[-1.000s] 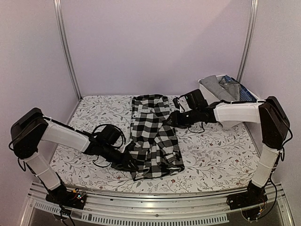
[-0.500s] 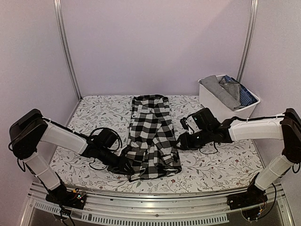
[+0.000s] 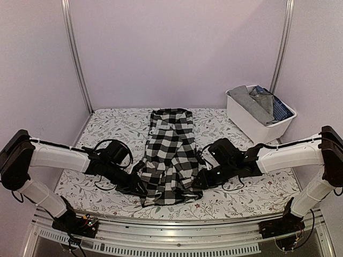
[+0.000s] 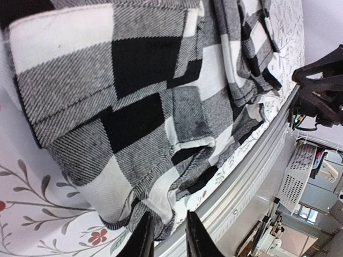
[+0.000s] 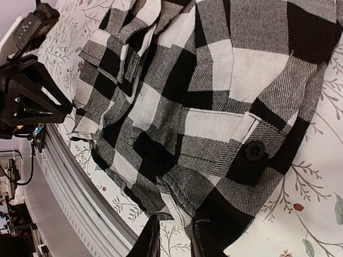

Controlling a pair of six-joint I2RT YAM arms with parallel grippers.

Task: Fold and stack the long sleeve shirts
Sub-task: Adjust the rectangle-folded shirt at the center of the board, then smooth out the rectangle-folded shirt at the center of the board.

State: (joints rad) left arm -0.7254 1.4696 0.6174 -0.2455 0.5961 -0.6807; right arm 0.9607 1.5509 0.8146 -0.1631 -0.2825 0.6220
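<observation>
checked shirt, hem near left gripper, right gripper

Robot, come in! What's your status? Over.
Left gripper is part open at checked shirt's near-left corner. Right gripper is closing at near-right corner. Bin of other garments apart, far right. Over.

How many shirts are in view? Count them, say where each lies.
3: checked shirt on the table; grey garment and blue patterned one in the white bin. More may be hidden.
</observation>
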